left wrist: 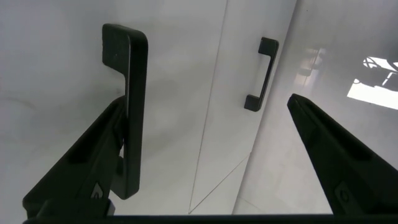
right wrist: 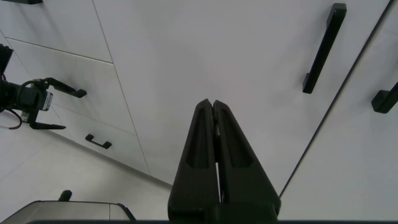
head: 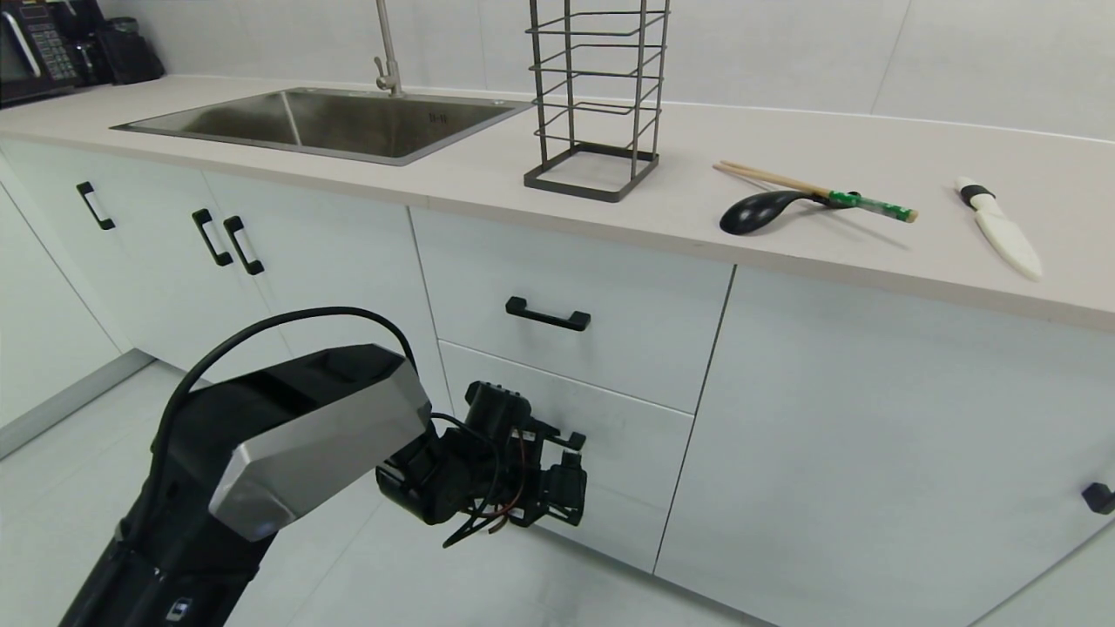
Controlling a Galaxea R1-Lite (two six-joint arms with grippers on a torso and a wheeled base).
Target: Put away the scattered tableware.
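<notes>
We read this as the opening step: nothing's put away yet. The left gripper [head: 571, 488] sits well below the tall dark wire rack [head: 597, 96], right up at the lower white drawer front [head: 627, 435]. Its jaws stand wide. One finger [left wrist: 87, 162] is just beside a black bar handle [left wrist: 127, 112] and the other is well off to the far side, so no grip yet as far as we can tell.

Nxt move, we judge: keep the jaws open, hook the near finger behind that bar, then pull straight out w/o twisting. Whether the drawer or the rack is the storage spot, we can't say.

The right gripper [right wrist: 213, 109] has its jaws pressed together, holding nothing. It faces plain white cabinet fronts below the rack's counter level.

Task items all lie on the pale countertop [head: 784, 131], right of the rack, w/ no gripper near.

Count:
- 1 glossy black spoon [head: 762, 213], nearest the rack.
- 1 pair of light wooden chopsticks w/ green band [head: 810, 187], i.e. 2 sticks. They lie across the spoon's handle end, apparently touching it.
- 1 white knife w/ black band [head: 1002, 231], farthest right of the rack and well apart from the others.
- 1 rack.
- 1 steel sink [head: 331, 122] left of the rack, w/ 1 tap [head: 386, 48].
- 5 black cabinet handles [head: 547, 314] on the fronts below rack level, in the head view.
</notes>
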